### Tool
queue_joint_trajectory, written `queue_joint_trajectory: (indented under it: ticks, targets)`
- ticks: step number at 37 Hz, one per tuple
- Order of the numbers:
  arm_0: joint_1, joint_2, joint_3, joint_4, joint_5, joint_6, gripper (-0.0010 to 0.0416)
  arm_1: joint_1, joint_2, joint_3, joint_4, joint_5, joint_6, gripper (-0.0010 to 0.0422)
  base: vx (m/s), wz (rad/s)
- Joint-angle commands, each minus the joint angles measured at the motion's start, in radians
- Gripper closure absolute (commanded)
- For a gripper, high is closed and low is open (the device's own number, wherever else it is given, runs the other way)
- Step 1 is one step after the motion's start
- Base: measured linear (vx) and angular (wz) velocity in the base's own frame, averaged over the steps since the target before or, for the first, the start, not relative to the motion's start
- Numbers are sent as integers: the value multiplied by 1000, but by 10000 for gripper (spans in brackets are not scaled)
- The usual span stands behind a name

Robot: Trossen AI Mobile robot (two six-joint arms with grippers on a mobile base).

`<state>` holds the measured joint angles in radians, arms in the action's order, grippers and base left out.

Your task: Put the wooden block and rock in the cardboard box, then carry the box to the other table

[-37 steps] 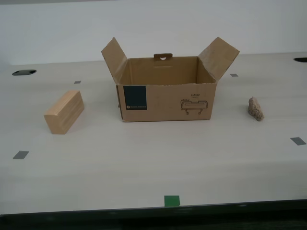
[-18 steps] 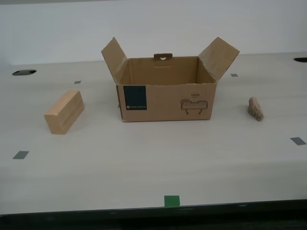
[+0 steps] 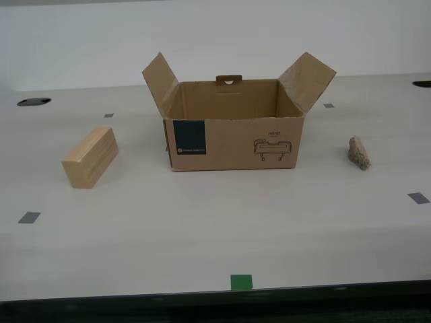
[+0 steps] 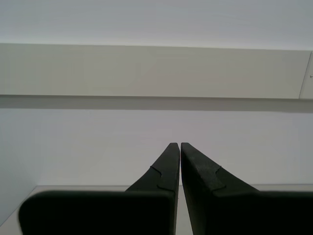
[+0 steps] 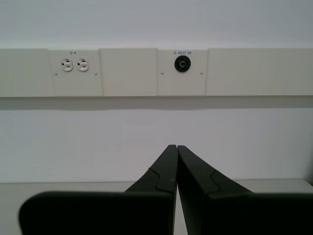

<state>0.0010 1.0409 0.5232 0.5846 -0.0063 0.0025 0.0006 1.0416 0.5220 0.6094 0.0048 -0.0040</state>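
Wooden block (image 3: 89, 158) long axis runs toward the counter's (image 3: 202, 229) far edge. My first gripper (image 5: 176, 147) and my second gripper (image 4: 178, 144): jaws closed, empty.

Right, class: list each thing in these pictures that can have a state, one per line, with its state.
cardboard box: flaps open, upright, nothing seen inside
wooden block: on the table, outside the box
rock: on the table, outside the box
my first tool: shut, empty
my second tool: shut, empty

pale table (image 3: 202, 229), cardboard box (image 3: 232, 138) (open), wooden block (image 3: 89, 158), rock (image 3: 359, 153)
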Motion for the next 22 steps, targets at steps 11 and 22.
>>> queue_joint_trajectory:
  ticks: [11, 22]
  targets:
    - [0, 0, 1, 5, 0, 0, 406, 0, 0, 1, 6, 2, 2, 412, 0, 0]
    - [0, 0, 1, 5, 0, 0, 405, 0, 0, 1, 6, 2, 2, 412, 0, 0]
